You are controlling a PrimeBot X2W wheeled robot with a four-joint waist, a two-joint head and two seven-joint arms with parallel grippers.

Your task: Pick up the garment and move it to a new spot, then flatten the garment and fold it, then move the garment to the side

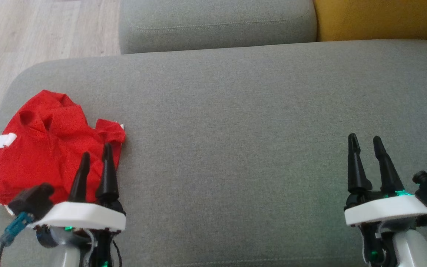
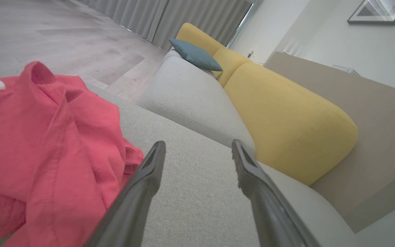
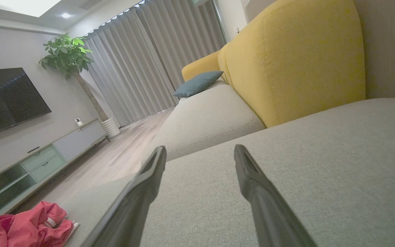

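Crumpled red fabric garment (image 1: pixel 46 144) lies bunched at left end of the wide grey woven sofa seat (image 1: pixel 235 129), near its rounded edge. Left gripper (image 1: pixel 96 150) is at garment's right side, jaws apart, nothing btwn. Right gripper (image 1: pixel 364 137) is well apart, over bare cushion, jaws apart too. Mustard-yellow backrest (image 1: pixel 376 18) behind; pale wood-plank floor (image 1: pixel 32 29) at left. Rm: grey curtains (image 3: pixel 142 51), wall TV (image 3: pixel 5 99), potted tree (image 3: pixel 67 55), teal pillow (image 3: pixel 199 83).

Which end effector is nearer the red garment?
Left. The left end effector is at the red garment's near right edge; the right end effector is far off across the grey cushion.
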